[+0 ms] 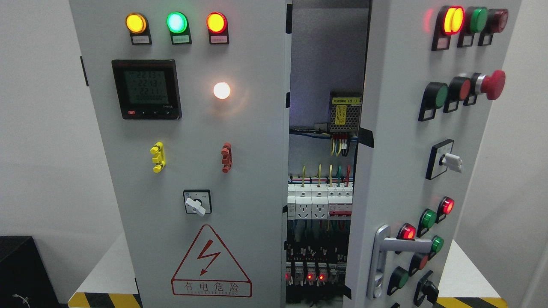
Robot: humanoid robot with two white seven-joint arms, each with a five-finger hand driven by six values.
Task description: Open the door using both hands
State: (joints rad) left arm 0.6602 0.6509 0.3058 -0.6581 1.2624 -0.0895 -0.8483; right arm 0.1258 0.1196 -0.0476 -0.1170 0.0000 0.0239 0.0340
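A grey electrical cabinet fills the head view. Its left door (188, 171) stands shut and carries three lit lamps, a digital meter (146, 89), a rotary switch (197, 202) and a red hazard triangle (211, 261). The right door (398, 171) is swung partly outward toward me, with a silver lever handle (387, 256) low on its near edge. Between the doors a gap (323, 171) shows wiring, breakers and a power supply inside. Neither of my hands nor any arm shows in the picture.
The right door's face carries lamps, push buttons and a red mushroom stop button (492, 84) that stick out. The cabinet stands on a white base with yellow-black hazard tape (105, 299). A black box (25, 273) sits at the lower left. White walls flank both sides.
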